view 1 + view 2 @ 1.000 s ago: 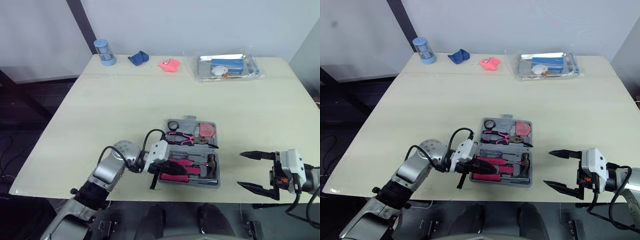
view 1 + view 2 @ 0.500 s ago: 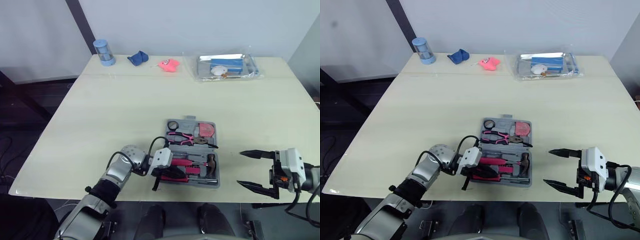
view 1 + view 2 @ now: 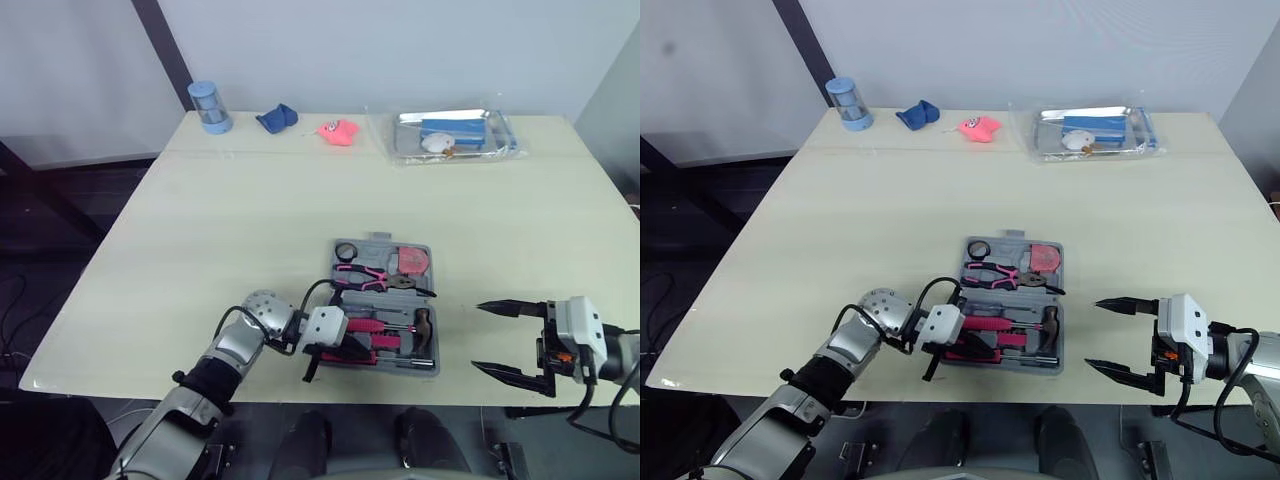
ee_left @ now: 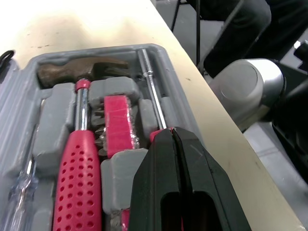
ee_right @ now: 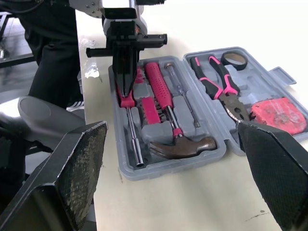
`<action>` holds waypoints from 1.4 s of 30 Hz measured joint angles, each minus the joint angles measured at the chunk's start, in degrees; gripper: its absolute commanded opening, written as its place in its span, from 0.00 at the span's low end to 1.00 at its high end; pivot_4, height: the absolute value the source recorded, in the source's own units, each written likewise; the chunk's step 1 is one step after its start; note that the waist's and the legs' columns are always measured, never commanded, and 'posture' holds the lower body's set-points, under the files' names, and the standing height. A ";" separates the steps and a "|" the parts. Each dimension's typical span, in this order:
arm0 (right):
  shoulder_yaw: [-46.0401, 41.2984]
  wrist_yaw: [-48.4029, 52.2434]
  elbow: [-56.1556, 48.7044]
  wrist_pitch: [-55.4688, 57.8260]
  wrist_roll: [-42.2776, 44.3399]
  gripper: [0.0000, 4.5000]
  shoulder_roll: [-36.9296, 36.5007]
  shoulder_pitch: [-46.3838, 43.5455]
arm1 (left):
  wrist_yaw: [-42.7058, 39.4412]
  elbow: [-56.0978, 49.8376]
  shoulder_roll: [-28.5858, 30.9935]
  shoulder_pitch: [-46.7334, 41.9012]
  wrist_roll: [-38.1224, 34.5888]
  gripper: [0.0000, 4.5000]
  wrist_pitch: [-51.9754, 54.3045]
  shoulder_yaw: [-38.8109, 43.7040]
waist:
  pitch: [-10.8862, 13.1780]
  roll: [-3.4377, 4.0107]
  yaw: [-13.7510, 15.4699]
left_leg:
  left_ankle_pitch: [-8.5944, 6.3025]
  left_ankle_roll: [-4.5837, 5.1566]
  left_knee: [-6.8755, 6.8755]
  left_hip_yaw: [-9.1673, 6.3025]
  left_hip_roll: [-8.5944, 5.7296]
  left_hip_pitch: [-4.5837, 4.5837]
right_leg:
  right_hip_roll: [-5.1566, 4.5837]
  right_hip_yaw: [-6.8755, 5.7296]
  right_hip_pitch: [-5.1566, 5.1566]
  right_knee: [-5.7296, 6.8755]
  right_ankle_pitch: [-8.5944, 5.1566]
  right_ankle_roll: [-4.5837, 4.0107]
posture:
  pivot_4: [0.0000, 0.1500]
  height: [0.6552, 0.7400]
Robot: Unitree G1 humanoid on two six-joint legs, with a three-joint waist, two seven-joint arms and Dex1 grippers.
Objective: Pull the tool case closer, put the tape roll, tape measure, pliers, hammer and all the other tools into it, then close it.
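The grey tool case (image 3: 380,239) lies open near the table's front edge. In its far half are the black tape roll (image 3: 346,250), the pink-handled pliers (image 3: 365,277) and the red tape measure (image 3: 411,260). The near half holds the hammer (image 5: 180,144), a clear screwdriver (image 5: 185,103) and a pink bit block (image 4: 118,118). My left gripper (image 5: 126,92) is shut, its tips down on the pink handle of a long driver (image 5: 132,137) in the case's front slot. Nothing shows between its fingers (image 4: 185,163). My right gripper (image 3: 510,340) hangs open to the right of the case, holding nothing.
Along the far edge stand a blue cup (image 3: 210,105), a blue cloth (image 3: 277,117), a pink toy (image 3: 340,130) and a bagged metal tray (image 3: 500,140). The case's near wall (image 5: 144,173) lies close to the table's front edge (image 3: 150,385).
My left elbow has swung in toward the case, and the gripper has settled lower onto the case's front row. The right gripper has stayed put.
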 measured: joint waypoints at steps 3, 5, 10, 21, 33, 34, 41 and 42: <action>0.25 0.10 1.27 -0.48 -0.25 1.00 0.00 -0.85 | 1.67 -0.01 0.01 -0.02 1.89 0.01 -1.63 -0.79 | -0.47 0.26 0.05 | 0.00 0.00 0.00 0.01 -0.01 0.06 | 0.00 0.01 0.08 -0.01 0.00 0.01 | 1.00 1.00; 0.71 -0.01 1.70 -0.84 -0.54 1.00 0.01 -1.36 | 2.57 0.01 0.01 0.02 2.23 0.01 -1.74 -1.05 | -0.69 0.49 0.04 | 0.00 0.01 0.00 0.02 -0.01 0.15 | 0.00 0.02 0.15 -0.01 -0.01 0.01 | 1.00 1.00; 1.86 -1.69 1.75 -0.62 -0.70 1.00 1.37 -1.87 | 4.02 -0.24 -0.51 0.59 2.39 0.01 -0.81 -1.07 | -0.91 0.69 0.04 | -0.01 0.01 -0.11 0.03 -0.01 0.58 | 0.00 0.02 0.55 -0.13 -0.02 0.02 | 1.00 1.00; 6.18 -7.35 12.28 2.88 -5.01 1.00 2.50 -10.43 | 6.65 -10.08 2.28 4.93 -9.20 0.01 13.40 10.26 | -0.54 0.32 -0.28 | -0.01 0.02 -0.21 0.01 0.03 0.64 | 0.02 0.01 0.58 -0.20 -0.02 0.01 | 1.00 1.00; 18.56 -8.51 30.81 -1.05 -17.90 0.03 6.55 -24.53 | 7.69 2.55 8.19 2.55 -11.87 0.00 12.02 21.56 | -0.43 0.35 -0.08 | 0.00 0.00 -0.21 -0.01 0.01 0.18 | 0.01 -0.02 0.14 -0.22 -0.01 0.01 | 1.00 1.00; 18.83 -8.58 30.98 -1.24 -18.24 0.03 6.60 -24.83 | 7.69 3.19 8.15 2.37 -11.75 0.00 11.85 21.56 | -0.43 0.35 -0.08 | 0.00 0.00 -0.19 -0.02 0.00 0.14 | 0.02 -0.02 0.10 -0.21 0.00 0.01 | 1.00 1.00; 22.64 -10.10 35.62 -3.81 -23.40 0.03 9.09 -27.80 | 7.49 19.48 5.11 -3.35 -7.18 0.00 6.48 20.76 | -0.43 0.35 -0.22 | 0.01 -0.01 -0.08 -0.10 -0.01 -0.10 | 0.02 -0.10 -0.13 -0.09 0.00 0.00 | 1.00 1.00; 22.95 -10.13 35.78 -3.89 -23.61 0.03 9.34 -27.92 | 7.50 20.96 4.80 -3.96 -6.58 0.00 5.85 20.65 | -0.43 0.35 -0.23 | 0.01 -0.01 -0.09 -0.10 -0.01 -0.12 | 0.02 -0.10 -0.14 -0.09 0.00 0.00 | 1.00 1.00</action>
